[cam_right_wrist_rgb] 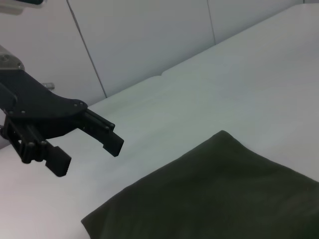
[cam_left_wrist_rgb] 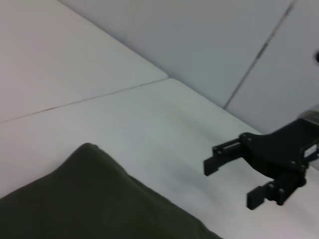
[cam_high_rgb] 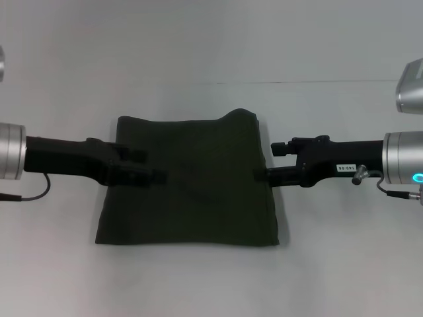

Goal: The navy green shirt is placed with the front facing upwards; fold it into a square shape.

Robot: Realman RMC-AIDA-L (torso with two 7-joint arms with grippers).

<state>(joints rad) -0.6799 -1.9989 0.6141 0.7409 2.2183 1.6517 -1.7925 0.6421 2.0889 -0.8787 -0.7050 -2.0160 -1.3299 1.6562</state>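
On the white table (cam_high_rgb: 344, 264), the navy green shirt (cam_high_rgb: 188, 185) lay folded, roughly square, between my grippers. My left gripper (cam_high_rgb: 151, 165) hung over its left edge and my right gripper (cam_high_rgb: 268, 162) at its right edge, both with fingers apart. I judged that either could snag the raised far-right corner and undo the fold.

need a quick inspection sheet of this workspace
surface: white table, bare around the shirt
job's things: navy green shirt folded into a rough square, plain side up, far right corner raised
clutter: nothing seen
grippers: left gripper open over the shirt's left edge; right gripper open at its right edge, neither holding cloth
cables: black cable at left wrist, grey cable at right wrist
surroundings: pale panelled wall
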